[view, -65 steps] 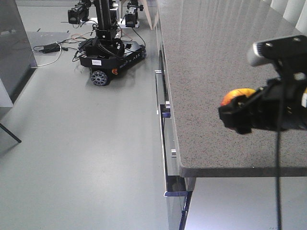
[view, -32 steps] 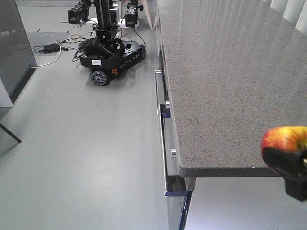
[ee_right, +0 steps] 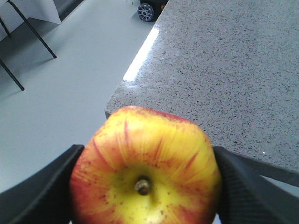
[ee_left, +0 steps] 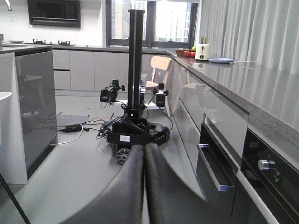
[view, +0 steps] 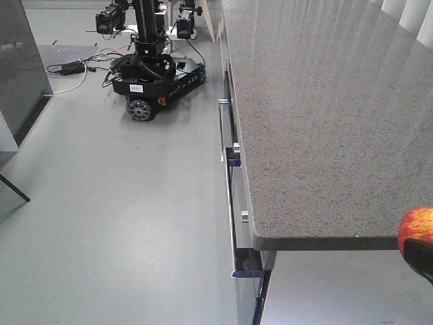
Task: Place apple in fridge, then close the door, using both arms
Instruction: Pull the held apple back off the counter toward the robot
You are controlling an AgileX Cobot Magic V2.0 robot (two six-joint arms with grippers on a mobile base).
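The apple, red with yellow streaks and its stem facing the camera, is clamped between the black fingers of my right gripper, just past the counter's corner. The front view shows only a slice of the apple at the lower right edge, with a bit of my right gripper under it. My left gripper is shut with nothing in it and points down the kitchen aisle. A tall dark grey panel with a white edge stands at the left; I cannot tell whether it is the fridge or the door.
A speckled grey countertop runs along the right over drawers with metal handles and an oven. A black wheeled robot base with a mast and floor cables stand far down the aisle. Thin black legs cross the left floor.
My right gripper has carried the apple from above the counter to the right, almost out of the front view. The left arm has not moved.
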